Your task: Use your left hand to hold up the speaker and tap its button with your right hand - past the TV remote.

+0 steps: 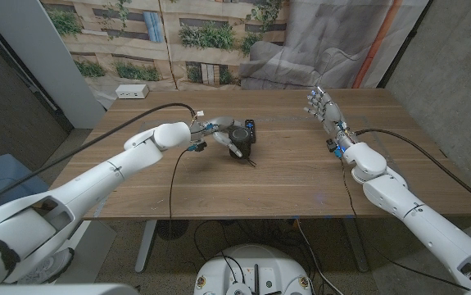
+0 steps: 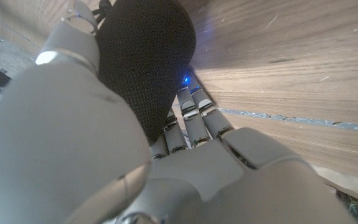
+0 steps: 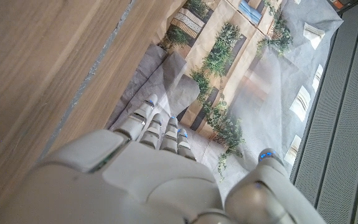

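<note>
While the left hand (image 1: 215, 131) is wrapping around the speaker (image 1: 239, 138), its fingers are covering only part of the dark mesh body, and the button is not making itself out in the head view; the left wrist view is showing a small blue light (image 2: 184, 79) on the speaker's side. TV remote (image 1: 250, 129) is sitting just behind the speaker, half hidden by it. Right hand (image 1: 327, 112) is hovering well apart, fingers spread, holding nothing, above the wooden table (image 1: 284, 180).
</note>
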